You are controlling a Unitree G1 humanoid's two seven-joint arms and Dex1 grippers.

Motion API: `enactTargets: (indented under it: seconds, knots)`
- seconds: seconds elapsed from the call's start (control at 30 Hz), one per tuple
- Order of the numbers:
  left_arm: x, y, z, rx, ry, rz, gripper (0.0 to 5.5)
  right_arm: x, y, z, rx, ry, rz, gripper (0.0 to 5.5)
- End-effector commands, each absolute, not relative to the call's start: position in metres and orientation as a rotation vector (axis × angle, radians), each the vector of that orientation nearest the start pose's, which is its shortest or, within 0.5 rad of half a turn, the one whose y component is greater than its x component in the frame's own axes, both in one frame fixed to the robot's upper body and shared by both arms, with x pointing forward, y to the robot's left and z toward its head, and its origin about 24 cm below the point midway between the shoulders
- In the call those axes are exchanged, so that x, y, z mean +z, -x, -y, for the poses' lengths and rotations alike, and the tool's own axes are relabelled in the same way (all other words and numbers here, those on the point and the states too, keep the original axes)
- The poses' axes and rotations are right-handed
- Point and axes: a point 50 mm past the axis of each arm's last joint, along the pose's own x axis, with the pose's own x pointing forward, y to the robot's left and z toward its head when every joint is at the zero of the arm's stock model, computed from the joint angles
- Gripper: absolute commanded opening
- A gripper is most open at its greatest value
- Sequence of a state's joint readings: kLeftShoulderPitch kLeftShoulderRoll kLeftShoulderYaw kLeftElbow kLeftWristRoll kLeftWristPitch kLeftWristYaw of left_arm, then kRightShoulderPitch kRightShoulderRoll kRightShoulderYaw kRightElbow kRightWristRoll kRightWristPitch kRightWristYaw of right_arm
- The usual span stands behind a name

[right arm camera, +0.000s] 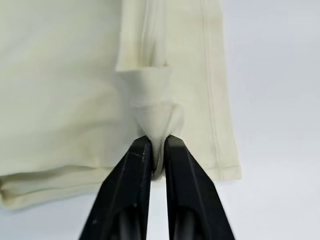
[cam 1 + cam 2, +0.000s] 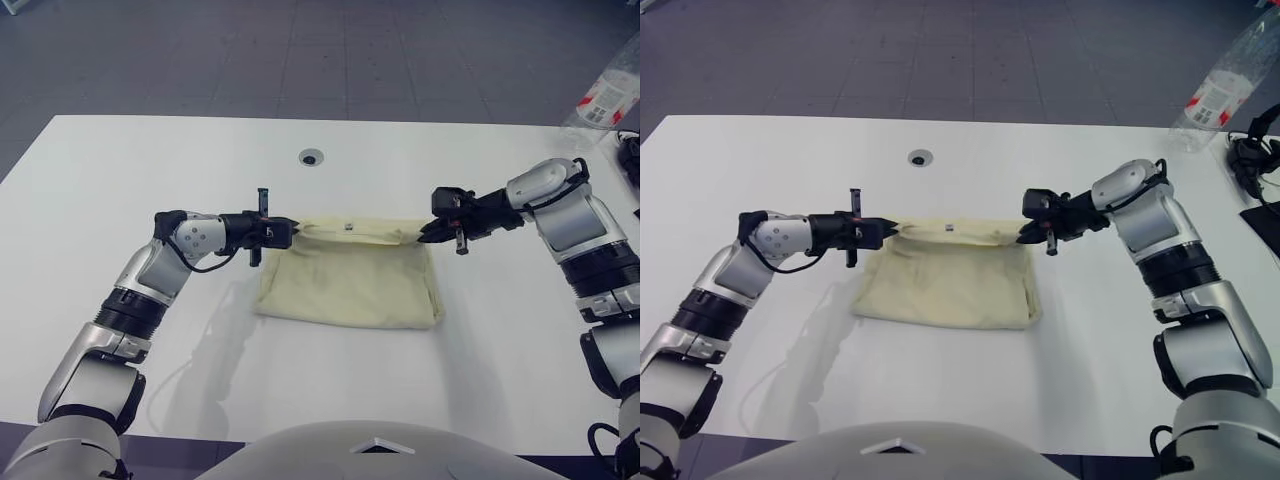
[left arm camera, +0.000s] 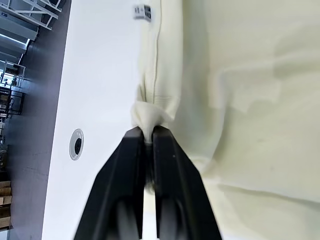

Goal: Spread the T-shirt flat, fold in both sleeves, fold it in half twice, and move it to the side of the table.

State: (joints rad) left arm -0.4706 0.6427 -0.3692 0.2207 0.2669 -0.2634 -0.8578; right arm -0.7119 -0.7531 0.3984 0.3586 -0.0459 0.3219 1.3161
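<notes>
We see a pale yellow T-shirt (image 2: 350,285), folded into a rough rectangle, lying near the middle of a white desk (image 2: 150,170). The far edge of the T-shirt is stretched into a straight line between the two arms. At the far left corner of the T-shirt, the left end effector (image 2: 293,231) has its black fingers (image 3: 170,170) pressed together on a small bunch of cloth, and a seam runs away from that pinch along the edge. At the far right corner of the T-shirt, the right end effector (image 2: 424,234) pinches a little peak of fabric in the same way, its fingers (image 1: 135,175) closed with cloth squeezed between them. The pinched corners are lifted off the desk. The near part of the T-shirt rests on the desk with soft creases. A small tag (image 2: 347,227) sits on the far edge of the T-shirt, about midway between the two end effectors. Beyond the T-shirt, toward its left, a round cable port (image 2: 312,157) is set in the desk. Well beyond the T-shirt to the right, a clear plastic bottle (image 2: 600,100) shows at the desk's far edge.
</notes>
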Motion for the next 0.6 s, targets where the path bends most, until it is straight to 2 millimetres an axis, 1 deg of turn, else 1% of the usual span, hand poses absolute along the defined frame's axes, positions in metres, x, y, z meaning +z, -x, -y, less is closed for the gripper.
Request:
enactTargets:
  seconds: [0.03, 0.13, 0.17, 0.23, 0.3, 0.4, 0.6]
  knots:
    - [0.08, -0.307, -0.163, -1.032, -1.083, -0.128, 0.67, 0.124, -0.334, 0.195, 1.123, 0.746, -0.566, 1.13]
    - [0.071, -0.311, -0.162, -0.971, -1.04, -0.154, 1.13, 0.114, -0.34, 0.193, 1.031, 0.701, -0.553, 1.56]
    - [0.07, -0.313, -0.162, -0.941, -1.052, -0.15, 1.35, 0.112, -0.343, 0.192, 0.995, 0.69, -0.548, 1.78]
    - [0.07, -0.315, -0.159, -0.872, -1.047, -0.133, 1.64, 0.11, -0.349, 0.192, 0.915, 0.666, -0.532, 2.05]
    - [0.07, -0.319, -0.156, -0.814, -1.041, -0.118, 2.06, 0.106, -0.354, 0.195, 0.843, 0.666, -0.525, 2.46]
    - [0.068, -0.324, -0.155, -0.731, -1.01, -0.105, 2.53, 0.102, -0.361, 0.202, 0.73, 0.669, -0.508, 2.9]
    - [0.066, -0.326, -0.151, -0.666, -0.974, -0.062, 3.59, 0.101, -0.36, 0.203, 0.675, 0.697, -0.441, 3.92]
